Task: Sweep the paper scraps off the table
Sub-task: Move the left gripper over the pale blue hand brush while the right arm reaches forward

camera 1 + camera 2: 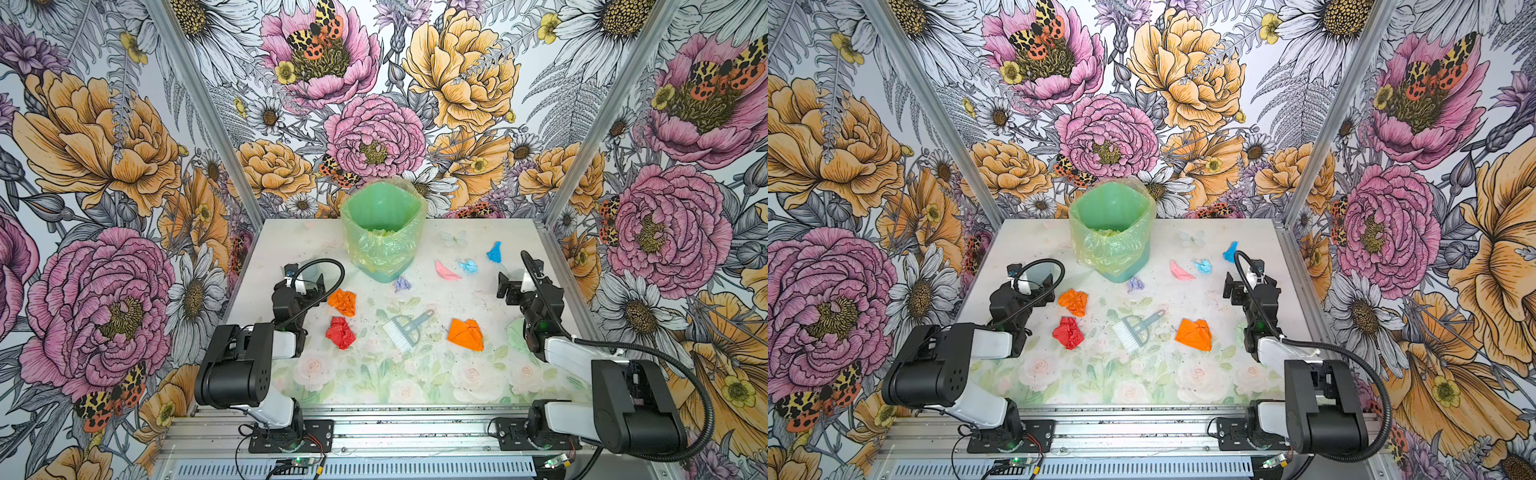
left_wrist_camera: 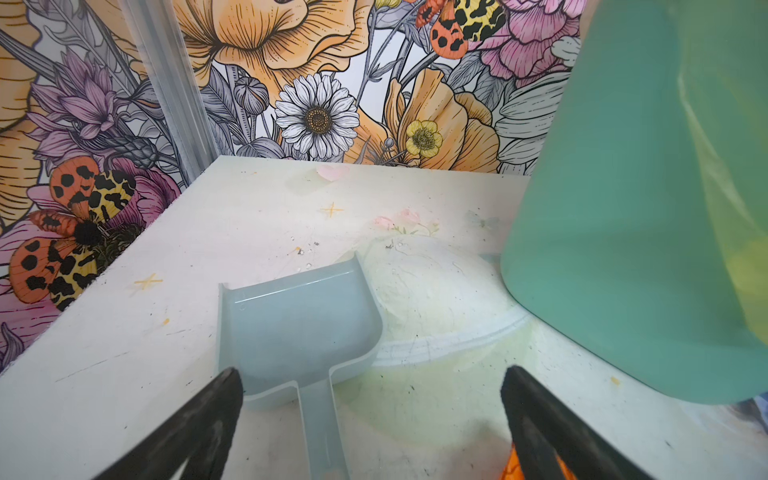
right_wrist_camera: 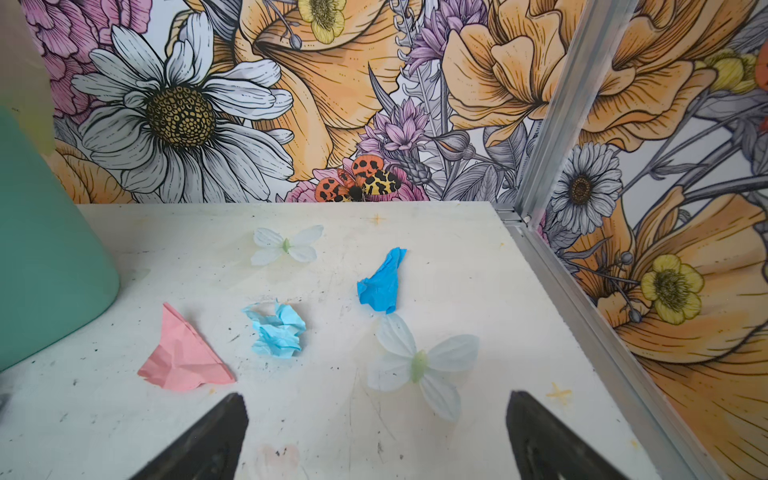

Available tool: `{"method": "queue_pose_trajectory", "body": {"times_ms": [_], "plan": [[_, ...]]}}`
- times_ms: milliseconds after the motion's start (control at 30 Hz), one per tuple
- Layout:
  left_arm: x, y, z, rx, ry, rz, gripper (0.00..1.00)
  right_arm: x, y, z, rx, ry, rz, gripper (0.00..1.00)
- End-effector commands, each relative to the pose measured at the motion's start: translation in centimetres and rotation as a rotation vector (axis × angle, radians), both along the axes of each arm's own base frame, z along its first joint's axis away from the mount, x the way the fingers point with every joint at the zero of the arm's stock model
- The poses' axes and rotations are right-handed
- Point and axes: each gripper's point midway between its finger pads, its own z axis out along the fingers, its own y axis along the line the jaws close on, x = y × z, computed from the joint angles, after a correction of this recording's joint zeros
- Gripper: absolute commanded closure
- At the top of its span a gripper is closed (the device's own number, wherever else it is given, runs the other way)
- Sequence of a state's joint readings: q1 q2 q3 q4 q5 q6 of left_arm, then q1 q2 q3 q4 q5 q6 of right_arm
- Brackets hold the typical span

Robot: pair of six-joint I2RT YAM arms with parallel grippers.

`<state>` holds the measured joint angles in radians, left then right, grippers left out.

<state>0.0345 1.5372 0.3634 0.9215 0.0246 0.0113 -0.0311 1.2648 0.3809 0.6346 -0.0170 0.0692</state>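
Note:
Several paper scraps lie on the table (image 1: 415, 374): orange (image 1: 342, 302), red (image 1: 340, 332) and a second orange (image 1: 466, 334) in the middle, lilac (image 1: 402, 284) by the bin, pink (image 3: 183, 357), light blue (image 3: 276, 332) and blue (image 3: 380, 282) at the far right. My left gripper (image 2: 372, 378) is open at the far left, with the grey-blue dustpan (image 2: 297, 324) lying on the table below and ahead of it, untouched. My right gripper (image 3: 374, 399) is open over bare table, short of the pink and blue scraps. Both grippers (image 1: 309, 279) (image 1: 515, 277) show in the top views.
A grey-blue brush (image 1: 405, 328) with white bristles lies mid-table between the red and orange scraps. The green bag-lined bin (image 1: 382, 232) stands at the back centre. Flowered walls and aluminium posts close in the left, right and far sides.

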Motion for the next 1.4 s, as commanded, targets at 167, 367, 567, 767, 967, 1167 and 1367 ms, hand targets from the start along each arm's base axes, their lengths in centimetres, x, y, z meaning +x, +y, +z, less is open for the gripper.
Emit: {"method": "queue_pose_trajectory", "body": {"times_ms": [167, 367, 567, 767, 967, 1167, 1367], "plan": [[-1.4, -2.0, 5.1, 0.026, -0.058, -0.102, 0.01, -0.4, 2.9, 1.2, 0.031, 0.134, 0.154, 0.00], [-3.6, -5.2, 8.4, 0.016, -0.020, -0.196, 0.01, -1.5, 6.5, 2.7, 0.069, 0.218, 0.341, 0.00], [-7.1, -11.2, 9.1, 0.080, 0.017, -0.332, 0.01, -2.4, 9.9, 4.0, 0.074, 0.266, 0.500, 0.00], [-10.9, -15.9, 7.6, 0.159, 0.119, -0.470, 0.01, -3.0, 12.7, 4.5, 0.035, 0.325, 0.609, 0.00], [-13.4, -18.7, 5.9, 0.265, 0.218, -0.556, 0.01, -3.2, 13.3, 3.6, -0.017, 0.396, 0.632, 0.00], [-13.9, -22.3, 3.2, 0.359, 0.378, -0.673, 0.01, -3.8, 13.8, 2.9, -0.038, 0.432, 0.648, 0.00], [-14.0, -25.2, -0.1, 0.484, 0.575, -0.750, 0.01, -4.1, 13.8, 2.7, -0.063, 0.435, 0.642, 0.00]]}}
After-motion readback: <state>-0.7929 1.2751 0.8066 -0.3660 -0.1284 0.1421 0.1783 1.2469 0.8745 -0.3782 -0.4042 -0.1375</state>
